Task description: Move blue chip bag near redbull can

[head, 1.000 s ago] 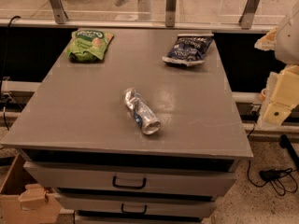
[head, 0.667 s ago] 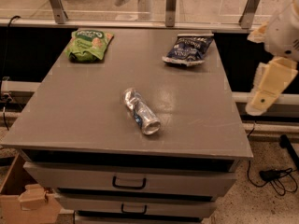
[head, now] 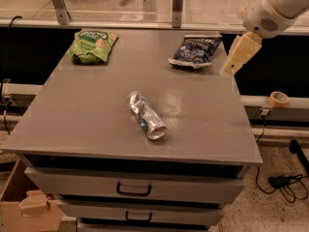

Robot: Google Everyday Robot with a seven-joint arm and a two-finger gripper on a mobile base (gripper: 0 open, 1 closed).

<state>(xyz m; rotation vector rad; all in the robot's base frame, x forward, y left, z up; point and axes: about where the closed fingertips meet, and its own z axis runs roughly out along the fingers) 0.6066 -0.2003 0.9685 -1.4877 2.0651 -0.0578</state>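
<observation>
Hanging over rear-right edge of tabletop (head: 87, 110): gripper (head: 240, 55), cream-coloured, angled down-left off the white arm (head: 275, 6) in the top-right corner. Jaws state: can't tell, spread vs. pressed together isn't visible from this angle.

Blue chip bag (head: 195, 51) lies flat at rear-right of tabletop, just left of gripper. Close but apart, no contact visible. Bag is below gripper tip.

Redbull can (head: 146, 115) is on its side near tabletop centre, lying diagonal, shiny round end facing front-right. Well apart from bag: bag sits behind and to the right of can.

Green snack bag (head: 92, 46) lies flat at rear-left, well apart from both. Drawers (head: 135, 187) under the tabletop. Tape roll (head: 278, 98) on ledge to the right, cardboard box (head: 19, 207) on floor front-left.
</observation>
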